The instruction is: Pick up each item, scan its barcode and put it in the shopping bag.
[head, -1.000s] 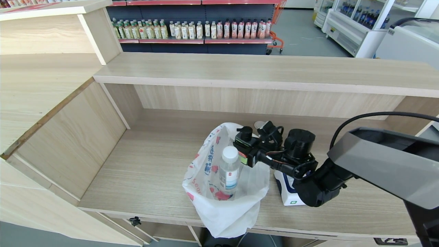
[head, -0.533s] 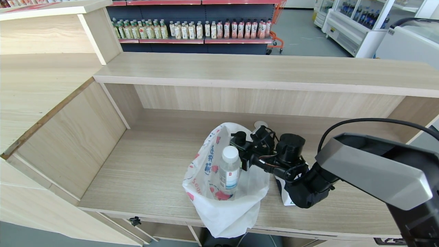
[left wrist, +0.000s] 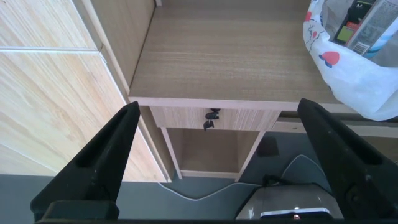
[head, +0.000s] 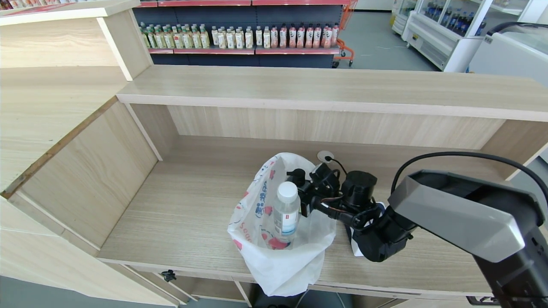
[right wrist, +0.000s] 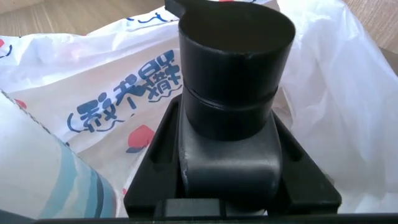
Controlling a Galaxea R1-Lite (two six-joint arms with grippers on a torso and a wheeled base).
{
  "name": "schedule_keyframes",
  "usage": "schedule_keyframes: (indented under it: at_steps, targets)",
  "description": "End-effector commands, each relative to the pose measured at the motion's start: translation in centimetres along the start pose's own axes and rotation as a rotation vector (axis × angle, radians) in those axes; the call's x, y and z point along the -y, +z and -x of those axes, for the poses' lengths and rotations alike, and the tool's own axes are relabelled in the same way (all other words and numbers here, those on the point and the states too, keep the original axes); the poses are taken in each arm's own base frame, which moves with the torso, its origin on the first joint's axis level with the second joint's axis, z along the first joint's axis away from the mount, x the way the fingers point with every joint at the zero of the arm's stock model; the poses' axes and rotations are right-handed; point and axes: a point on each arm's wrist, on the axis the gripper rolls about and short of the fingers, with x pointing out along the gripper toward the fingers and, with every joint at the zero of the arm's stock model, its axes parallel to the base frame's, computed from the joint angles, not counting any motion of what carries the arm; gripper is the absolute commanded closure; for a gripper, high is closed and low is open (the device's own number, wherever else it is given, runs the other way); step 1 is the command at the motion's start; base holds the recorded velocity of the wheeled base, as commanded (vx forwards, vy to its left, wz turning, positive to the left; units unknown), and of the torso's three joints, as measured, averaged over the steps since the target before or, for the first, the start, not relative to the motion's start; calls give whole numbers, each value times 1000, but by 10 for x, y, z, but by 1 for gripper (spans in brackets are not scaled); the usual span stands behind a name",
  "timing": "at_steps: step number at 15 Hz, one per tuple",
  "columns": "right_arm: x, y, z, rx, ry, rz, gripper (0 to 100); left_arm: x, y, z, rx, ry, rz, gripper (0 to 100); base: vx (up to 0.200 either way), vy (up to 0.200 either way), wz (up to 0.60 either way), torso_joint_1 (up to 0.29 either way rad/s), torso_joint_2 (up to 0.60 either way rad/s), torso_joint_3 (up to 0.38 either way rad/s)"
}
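Over the pale wooden counter (head: 180, 214), the right gripper (head: 302, 193) clenched a black-capped dark bottle (head: 296, 175), white plastic shopping bag (head: 282, 265) beneath it; left gripper (left wrist: 217, 155) gaped.

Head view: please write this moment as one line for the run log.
water bottle: upright in shopping bag | right gripper: at bag mouth, beside bottle | left gripper: fingers open, empty, before counter front

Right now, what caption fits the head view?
Right gripper at the mouth of the shopping bag, beside an upright clear bottle standing inside, on a wooden counter.
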Motion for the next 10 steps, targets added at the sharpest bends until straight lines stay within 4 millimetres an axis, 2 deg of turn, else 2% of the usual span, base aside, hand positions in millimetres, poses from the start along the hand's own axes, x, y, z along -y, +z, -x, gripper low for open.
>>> schedule_keyframes:
  at_steps: [1, 5, 6, 10]
  targets:
    - [-1, -2, 0, -6, 3, -2, 100, 0, 0, 0, 0, 0, 0, 0, 0, 0, 0, 0, 0, 0]
    - [-2, -6, 1, -15, 4, 20, 100, 0, 0, 0, -1, 0, 0, 0, 0, 0, 0, 0, 0, 0]
    - [-2, -7, 1, -17, 5, 19, 0, 0, 0, 0, -1, 0, 0, 0, 0, 0, 0, 0, 0, 0]
    - [3, 0, 2, -1, -5, 26, 0, 0, 0, 0, -1, 0, 0, 0, 0, 0, 0, 0, 0, 0]
